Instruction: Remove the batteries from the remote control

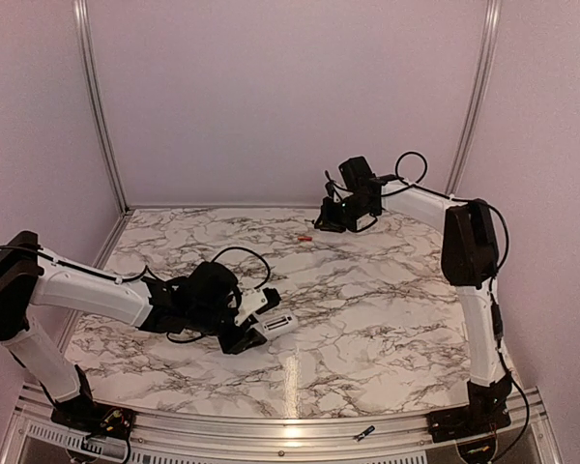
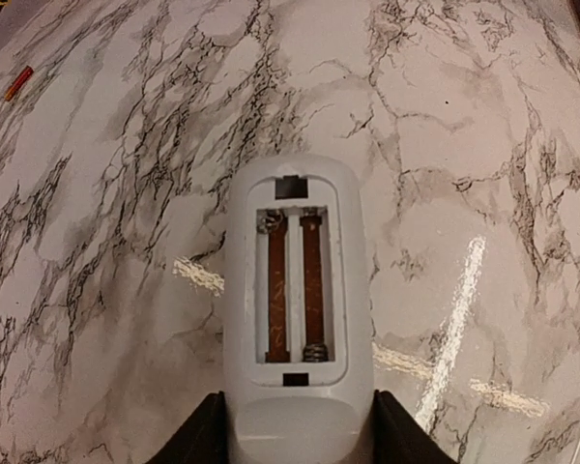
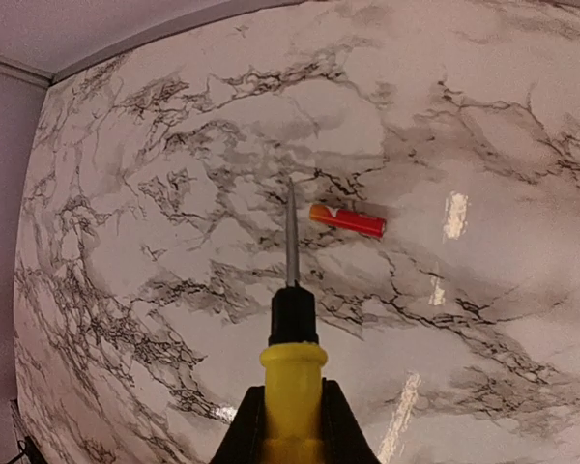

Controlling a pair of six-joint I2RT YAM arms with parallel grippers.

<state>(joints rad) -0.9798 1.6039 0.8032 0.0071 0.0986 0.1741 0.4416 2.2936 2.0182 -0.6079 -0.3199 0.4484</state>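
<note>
Glossy marble tabletop (image 1: 367, 290), pale lilac walls (image 1: 290, 97)

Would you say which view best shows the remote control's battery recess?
Left wrist: the remote control, recess open, faces the camera. The top view shows it tiny in the left gripper; the right wrist view lacks it.

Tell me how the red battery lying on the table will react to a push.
The battery lies on its side on the glossy marble table, so it will probably roll or skid. Small and stiff-looking, it should shift under a light nudge.
</note>
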